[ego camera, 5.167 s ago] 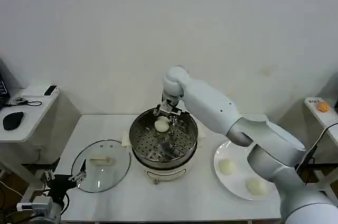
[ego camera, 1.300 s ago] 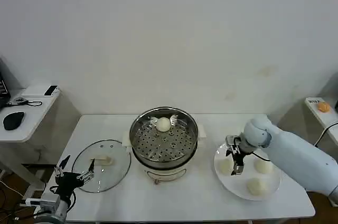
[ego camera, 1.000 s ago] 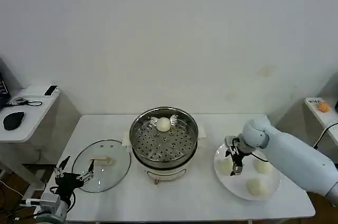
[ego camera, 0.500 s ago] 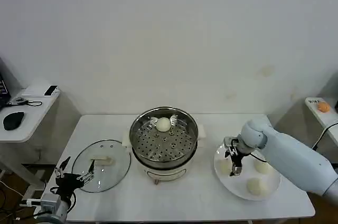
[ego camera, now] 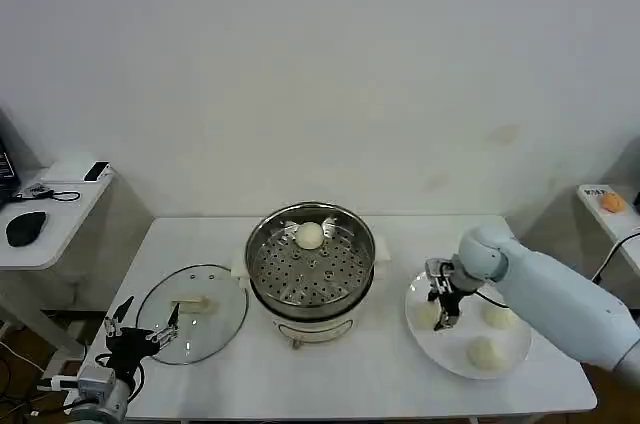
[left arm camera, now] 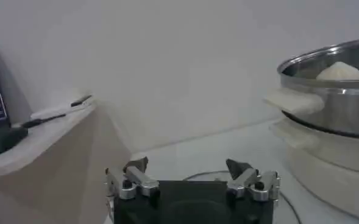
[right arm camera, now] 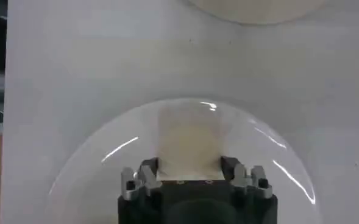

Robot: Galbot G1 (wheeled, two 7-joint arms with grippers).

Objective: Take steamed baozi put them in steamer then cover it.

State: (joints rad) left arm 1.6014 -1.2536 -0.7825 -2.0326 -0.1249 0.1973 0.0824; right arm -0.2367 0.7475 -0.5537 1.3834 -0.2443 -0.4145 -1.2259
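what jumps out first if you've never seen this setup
The shiny steamer at the table's centre, with one baozi at its far side. To its right, the right gripper is down over a bun on the white plate, fingers either side. The glass cover lies flat left of the steamer, by the open left gripper.

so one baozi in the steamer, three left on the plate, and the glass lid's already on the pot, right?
Not the lid. In the head view the cover lies flat on the table left of the steamer, which is open. One baozi inside and three on the plate is correct; the right gripper is at one of them.
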